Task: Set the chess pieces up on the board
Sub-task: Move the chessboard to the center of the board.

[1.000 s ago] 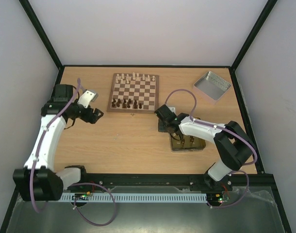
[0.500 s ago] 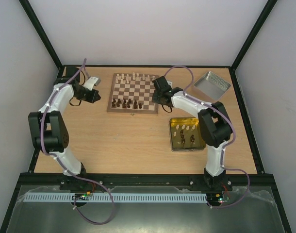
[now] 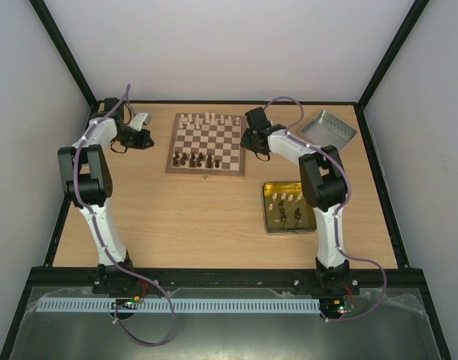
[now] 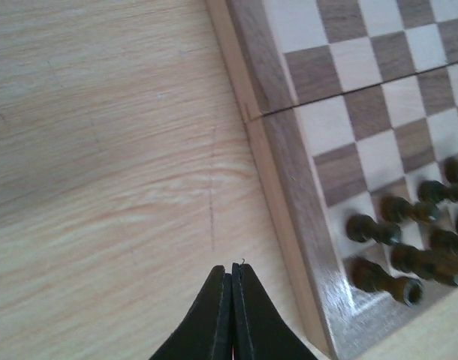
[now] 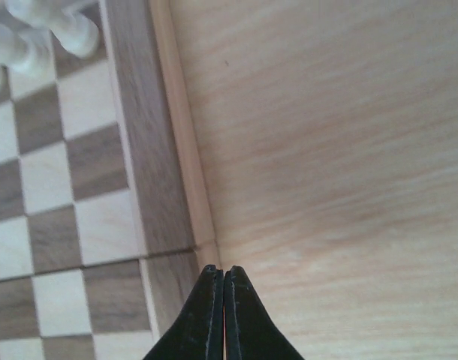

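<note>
The board (image 3: 207,144) lies flat at the far middle of the tabletop (image 3: 176,217), with cream chess pieces (image 3: 207,118) along its far edge and dark pieces (image 3: 198,159) along its near edge. More pieces (image 3: 287,198) stand in a yellow tin (image 3: 289,229) toward the right edge. 2 grippers flank the board: the left gripper (image 4: 232,268) and the right gripper (image 5: 223,271) are both pinched closed and empty

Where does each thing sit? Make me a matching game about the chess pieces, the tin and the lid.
1 dark chess pieces on the board
2 pale chess pieces on it
3 yellow tin
4 silver lid

A table's far right corner
B board's far edge
C board's near edge
D right of board, nearer the arms

Pairs: 1-C, 2-B, 3-D, 4-A
</note>
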